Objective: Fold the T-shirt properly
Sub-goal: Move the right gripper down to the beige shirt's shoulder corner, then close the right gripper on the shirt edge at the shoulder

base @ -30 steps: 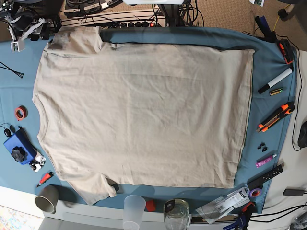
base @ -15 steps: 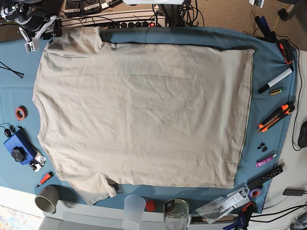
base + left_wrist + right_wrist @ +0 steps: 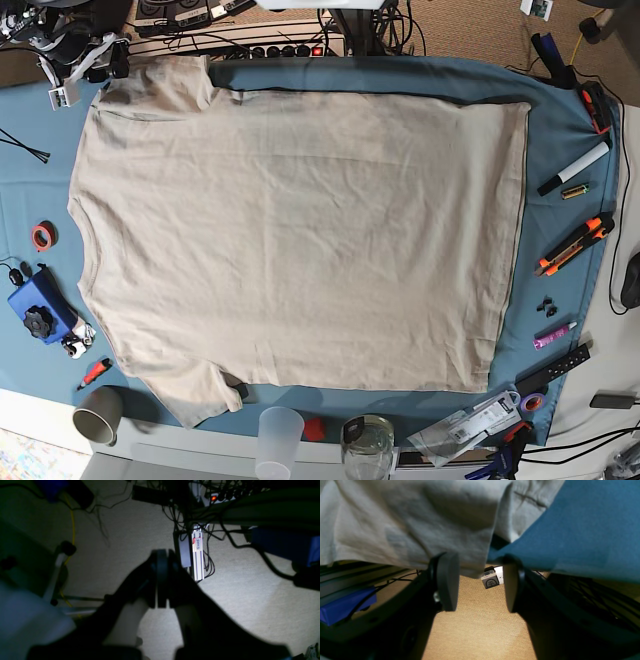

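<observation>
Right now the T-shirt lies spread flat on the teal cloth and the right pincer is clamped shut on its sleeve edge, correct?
Not quite. The T-shirt does lie flat on the teal cloth, but the right pincer is open, its jaws either side of the sleeve edge, not clamped. The right wrist view shows this.

Left wrist view dark and blurred; left hand (image 3: 161,580) just a silhouette. T-shirt (image 3: 407,522) cut off by top edge in right wrist view. Small tabletop (image 3: 560,110) tools can be ID'd in base view.
</observation>
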You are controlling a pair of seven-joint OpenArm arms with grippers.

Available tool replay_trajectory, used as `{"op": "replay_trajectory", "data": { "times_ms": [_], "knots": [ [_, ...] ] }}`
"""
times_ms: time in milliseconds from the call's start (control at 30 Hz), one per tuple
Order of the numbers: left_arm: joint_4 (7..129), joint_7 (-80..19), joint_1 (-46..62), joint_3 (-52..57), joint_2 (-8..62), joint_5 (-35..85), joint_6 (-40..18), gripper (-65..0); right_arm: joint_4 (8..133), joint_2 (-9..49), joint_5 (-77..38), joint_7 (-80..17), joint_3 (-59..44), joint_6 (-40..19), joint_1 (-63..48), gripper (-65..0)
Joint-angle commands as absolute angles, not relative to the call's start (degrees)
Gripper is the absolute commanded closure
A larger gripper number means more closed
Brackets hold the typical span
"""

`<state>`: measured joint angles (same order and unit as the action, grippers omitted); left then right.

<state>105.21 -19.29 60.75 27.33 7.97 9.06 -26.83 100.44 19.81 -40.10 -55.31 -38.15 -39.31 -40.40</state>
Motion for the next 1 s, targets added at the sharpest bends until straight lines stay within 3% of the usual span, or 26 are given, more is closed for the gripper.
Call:
{"op": "replay_trajectory", "data": {
  "times_ms": [0,67,200,267,500,667,967],
  "knots": [
    [106.13,-18.65,61.89,27.57,8.27,9.28,-26.87,0.0,100.75,20.45,-40.97,-52.97,-38.17,-39.20,-39.68,-28.5],
    [106.26,-18.65,61.89,27.57,8.27,9.28,-26.87,0.0,100.75,20.45,-41.15,-53.06,-37.74,-39.20,-39.31,-24.4],
    [106.32,-18.65,61.89,27.57,8.27,9.28,-26.89,0.0,100.75,20.47,-41.10,-53.34,-35.14,-39.24,-39.20,-4.2],
    [106.43,-18.65,61.89,27.57,8.27,9.28,-26.89,0.0,100.75,20.47,-41.10,-53.71,-33.39,-39.24,-39.20,0.0],
    [106.41,-18.65,61.89,27.57,8.25,9.28,-26.89,0.0,101.36,20.47,-43.33,-55.64,-30.17,-40.00,-39.22,0.0],
    [106.43,-18.63,61.89,27.57,8.25,9.28,-26.89,0.0,107.48,20.45,-50.68,-59.16,-32.88,-40.00,-40.40,0.0],
    [106.43,-18.61,61.73,27.57,8.27,9.28,-26.92,0.0,114.85,17.54,-51.66,-60.03,-37.56,-40.00,-41.15,0.0]
  ]
}}
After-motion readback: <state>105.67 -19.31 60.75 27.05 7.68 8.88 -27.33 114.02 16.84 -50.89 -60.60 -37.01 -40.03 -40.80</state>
